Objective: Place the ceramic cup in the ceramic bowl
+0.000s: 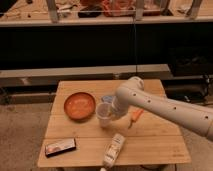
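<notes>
Camera view: end effector (pixel 112 107) sits at the right side of the ceramic cup (pixel 103 114), arm (pixel 167 109) reaching in from the right across the surface (pixel 150 136). It is hidden against the cup wall, and shut, but I cannot tell whether it actually has hold of the cup. Contact looks likely, not confirmed.

Cup is upright, mouth up, just beside the right rim of the ceramic bowl (pixel 76 106), near mid-surface. Can't say if it's resting or slightly raised. The side approach makes sense: it leaves the cup's left side free, facing the bowl.

Bowl is empty and wider than the cup, so the drop target is forgiving.

Room to move:
- Leftward path cup to bowl is short and unobstructed; my read is the only hurdle is the bowl rim — lift before translating.
- Blue object (pixel 106 99) sits close behind the cup, so avoid drifting back.
- Orange item (pixel 136 115) lies under the arm, to the right.
- White bottle (pixel 113 149) lies toward the front edge and a dark packet (pixel 60 147) at front left, both well apart from the path.
- Bowl stands clear of the left edge.
</notes>
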`<state>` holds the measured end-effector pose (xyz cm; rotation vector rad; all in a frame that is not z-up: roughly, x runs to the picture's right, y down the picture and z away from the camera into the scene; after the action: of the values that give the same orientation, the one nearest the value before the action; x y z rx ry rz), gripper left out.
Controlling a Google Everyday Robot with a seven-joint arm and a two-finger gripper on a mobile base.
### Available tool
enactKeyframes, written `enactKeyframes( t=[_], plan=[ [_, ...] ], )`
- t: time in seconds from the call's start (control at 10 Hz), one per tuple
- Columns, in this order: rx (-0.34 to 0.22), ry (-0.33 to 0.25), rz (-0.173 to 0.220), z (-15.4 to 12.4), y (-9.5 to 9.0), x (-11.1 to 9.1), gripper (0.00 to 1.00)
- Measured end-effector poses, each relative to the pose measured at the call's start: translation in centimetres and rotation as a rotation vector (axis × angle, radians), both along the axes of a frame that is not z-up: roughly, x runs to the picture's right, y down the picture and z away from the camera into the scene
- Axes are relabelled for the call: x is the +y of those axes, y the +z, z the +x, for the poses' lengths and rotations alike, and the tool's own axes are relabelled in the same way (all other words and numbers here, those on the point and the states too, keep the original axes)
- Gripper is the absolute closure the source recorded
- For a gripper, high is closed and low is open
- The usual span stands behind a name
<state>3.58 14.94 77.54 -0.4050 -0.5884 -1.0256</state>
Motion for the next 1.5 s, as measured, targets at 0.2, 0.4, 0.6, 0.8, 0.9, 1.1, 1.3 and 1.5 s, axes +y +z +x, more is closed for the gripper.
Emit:
enactKeyframes(
  t=[0.2,0.4,0.6,0.8,0.9,1.1,1.3,1.5],
  plan=[
    [0.003,0.004,-0.007,-0.2,0.0,-0.2,1.0],
    [0.007,0.007,-0.016,-0.5,0.4,-0.9,1.0],
    [0.004,-0.002,-0.022,-1.4,0.7,-1.6,1.0],
    [0.004,-0.009,-0.026,-1.8,1.0,-2.1,1.0],
    [0.005,-0.013,-0.027,-2.1,1.1,-2.5,1.0],
    [0.002,-0.026,-0.03,-3.4,1.7,-3.3,1.0],
    [-0.004,-0.044,-0.032,-5.0,2.6,-4.4,1.0],
    [-0.001,-0.05,-0.033,-5.0,2.7,-4.6,1.0]
  ],
)
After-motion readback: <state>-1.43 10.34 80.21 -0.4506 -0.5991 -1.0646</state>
